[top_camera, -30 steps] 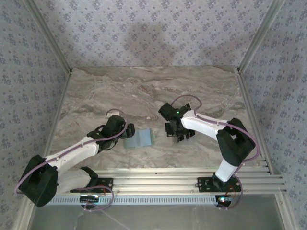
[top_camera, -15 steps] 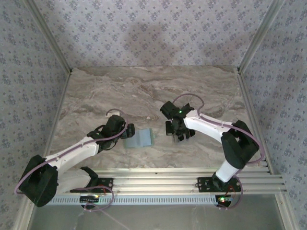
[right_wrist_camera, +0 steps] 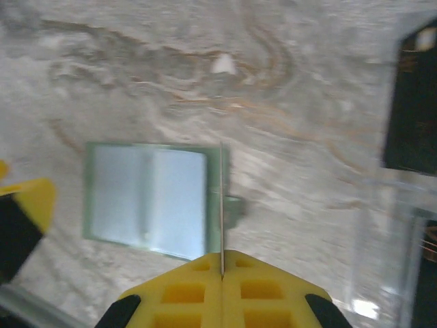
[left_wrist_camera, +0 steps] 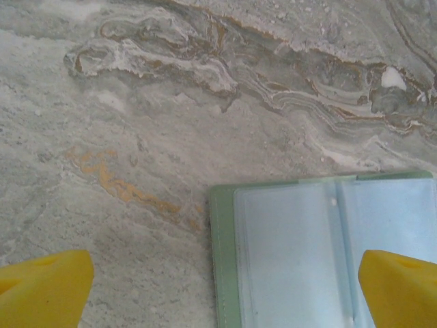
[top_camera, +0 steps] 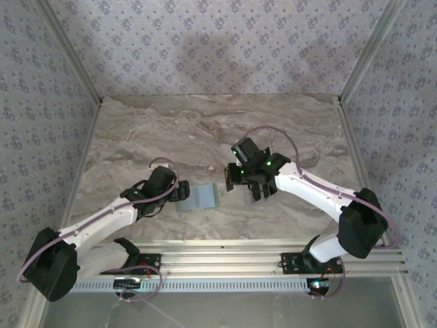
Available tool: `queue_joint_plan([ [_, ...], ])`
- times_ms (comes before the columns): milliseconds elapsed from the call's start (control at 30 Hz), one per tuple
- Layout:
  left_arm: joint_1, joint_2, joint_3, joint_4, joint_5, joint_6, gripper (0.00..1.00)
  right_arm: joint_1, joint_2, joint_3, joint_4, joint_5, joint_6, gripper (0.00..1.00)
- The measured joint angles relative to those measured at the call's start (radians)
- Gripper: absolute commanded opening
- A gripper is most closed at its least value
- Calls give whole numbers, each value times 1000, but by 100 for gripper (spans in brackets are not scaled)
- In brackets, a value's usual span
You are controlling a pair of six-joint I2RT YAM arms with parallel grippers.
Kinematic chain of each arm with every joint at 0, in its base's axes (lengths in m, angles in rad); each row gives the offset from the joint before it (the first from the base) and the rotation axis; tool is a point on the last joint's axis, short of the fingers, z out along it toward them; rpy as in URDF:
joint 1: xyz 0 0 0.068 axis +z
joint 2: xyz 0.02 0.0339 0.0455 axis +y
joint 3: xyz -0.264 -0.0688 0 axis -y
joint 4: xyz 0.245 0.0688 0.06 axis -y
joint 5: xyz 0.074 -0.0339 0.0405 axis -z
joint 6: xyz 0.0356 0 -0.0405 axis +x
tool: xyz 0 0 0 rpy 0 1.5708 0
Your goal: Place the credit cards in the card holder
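One holder [top_camera: 199, 197]. One edge-on card [right_wrist_camera: 221, 198] plus two dark cards [right_wrist_camera: 412, 96] cut off at right edge of right wrist view: three in all. One clear plastic piece [right_wrist_camera: 382, 225]. Left claw [top_camera: 181, 192], right claw [top_camera: 229, 179]: two. Two arms [top_camera: 102, 222]. One table [top_camera: 171, 130].

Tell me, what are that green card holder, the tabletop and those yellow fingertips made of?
The card holder looks like soft plastic or faux leather: matte sage-green border, with glossy clear sleeves inside. The table looks like marble, grey with tan veins; real stone or a printed laminate, I cannot tell. The yellow fingertips seem moulded plastic or rubber: even colour, dull surface.
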Motion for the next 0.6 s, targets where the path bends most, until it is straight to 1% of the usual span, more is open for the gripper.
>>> queue_joint_plan([
  [200,-31,21,-16,-16,6,-4,100,18,45,-114,273,-140,37,0],
  [300,-54,46,-16,-23,-2,-12,100,34,90,-129,357,-177,55,0],
  [600,-75,85,-16,-46,-56,-39,100,81,207,-129,502,-221,91,0],
])
